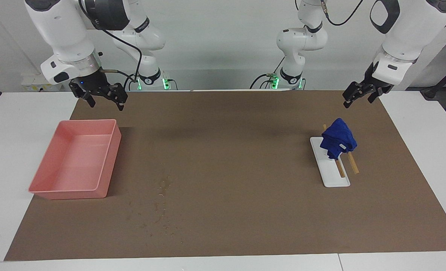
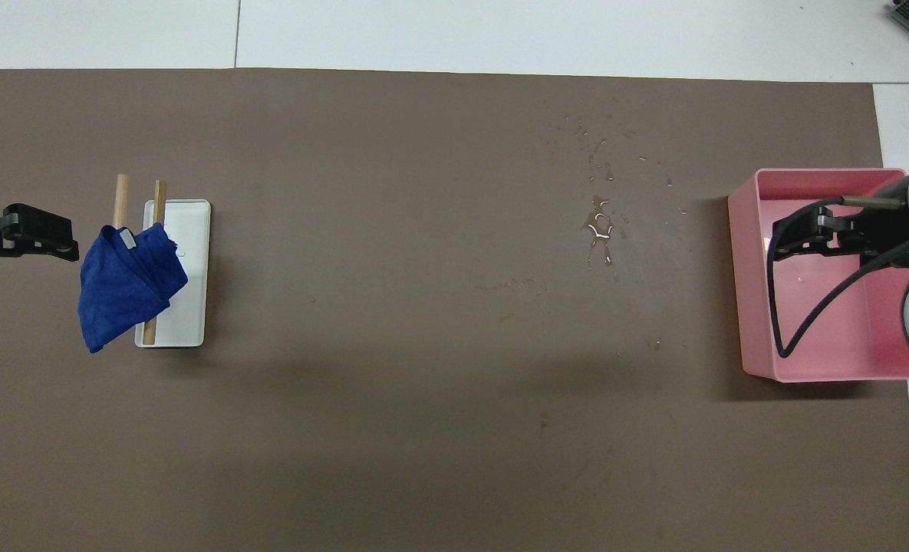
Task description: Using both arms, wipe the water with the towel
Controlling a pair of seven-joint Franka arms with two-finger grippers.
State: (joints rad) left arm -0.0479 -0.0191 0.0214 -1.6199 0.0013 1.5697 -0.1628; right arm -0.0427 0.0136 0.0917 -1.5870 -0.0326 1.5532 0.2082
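The facing view shows both arms in part, raised above the mat [image 1: 245, 158]; the overhead view catches only their grippers, yet shows the water [image 2: 600, 222] far more plainly. One blue towel [image 1: 337, 143] is draped over two wooden rods [image 1: 346, 162] above one white tray [image 1: 330, 167]. One pink bin [image 1: 76, 162] sits toward the right arm's end.

The left gripper [image 1: 360, 96] hangs in the air, jaws apart, the towel at its 7 o'clock in the facing view. The right gripper [image 1: 104, 97], jaws spread and empty, hangs over the bin. The water (scattered droplets) lies beside the bin, at the right gripper's 5 o'clock there.
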